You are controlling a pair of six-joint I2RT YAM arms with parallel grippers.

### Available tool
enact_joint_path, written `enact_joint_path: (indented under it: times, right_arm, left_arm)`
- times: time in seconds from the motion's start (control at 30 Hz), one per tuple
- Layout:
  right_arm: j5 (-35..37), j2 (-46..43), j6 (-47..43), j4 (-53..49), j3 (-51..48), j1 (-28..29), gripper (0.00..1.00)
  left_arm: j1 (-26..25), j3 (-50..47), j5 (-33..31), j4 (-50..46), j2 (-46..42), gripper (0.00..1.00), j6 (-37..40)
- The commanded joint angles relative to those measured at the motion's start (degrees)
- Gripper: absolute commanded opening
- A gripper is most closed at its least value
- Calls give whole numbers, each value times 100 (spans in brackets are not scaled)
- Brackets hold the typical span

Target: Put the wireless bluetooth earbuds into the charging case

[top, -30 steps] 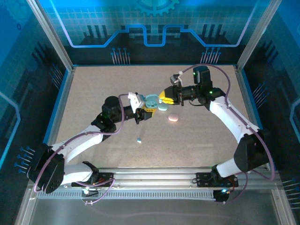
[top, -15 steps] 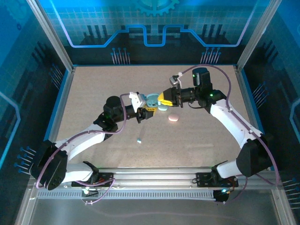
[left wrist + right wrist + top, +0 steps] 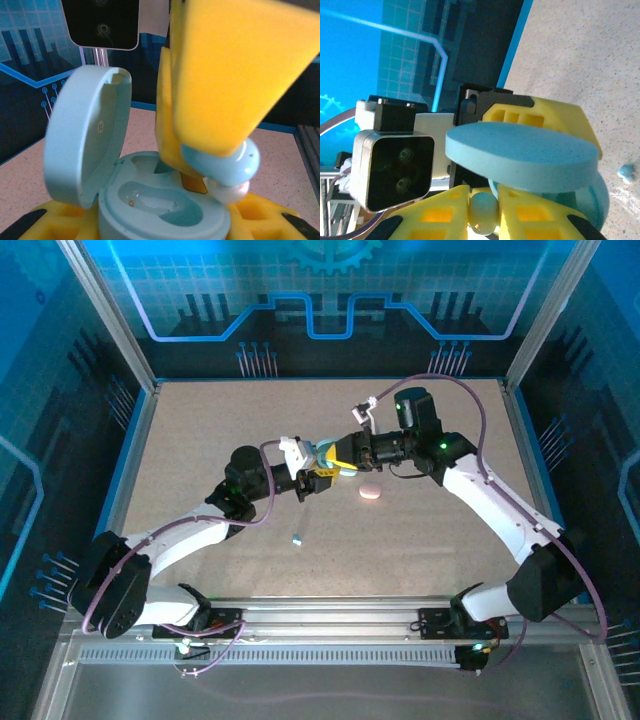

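Right claw [image 3: 338,452] pinches a blue earbud [image 3: 226,164] over the open case [image 3: 150,212] gripped by the left claw [image 3: 316,478] — not seated yet, another bud [image 3: 296,538] loose on the near counter [image 3: 200,440].

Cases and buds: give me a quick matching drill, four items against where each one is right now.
Things:
1. teal case
2. pink case
3. loose bud
4. pale blue bud

Places:
A. pinched in the right gripper
B. on the table, just by the right gripper
C. held open in the left gripper
D. on the table, farther from both grippers

Pairs: 1-C, 2-B, 3-D, 4-A.
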Motion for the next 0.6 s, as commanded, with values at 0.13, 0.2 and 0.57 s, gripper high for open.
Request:
enact_joint_path:
  times: [0.13,0.2,0.57]
  right_arm:
    - [502,-165,28,160,151,87,21]
    - [463,-161,82,241,135,112,21]
    - [595,-35,141,298,169,270,21]
  left_arm:
    - [-64,97,24,283,39,33,-59]
    - [-68,105,18,285,41,34,-57]
    - [-114,113,-1,314,30,34,-92]
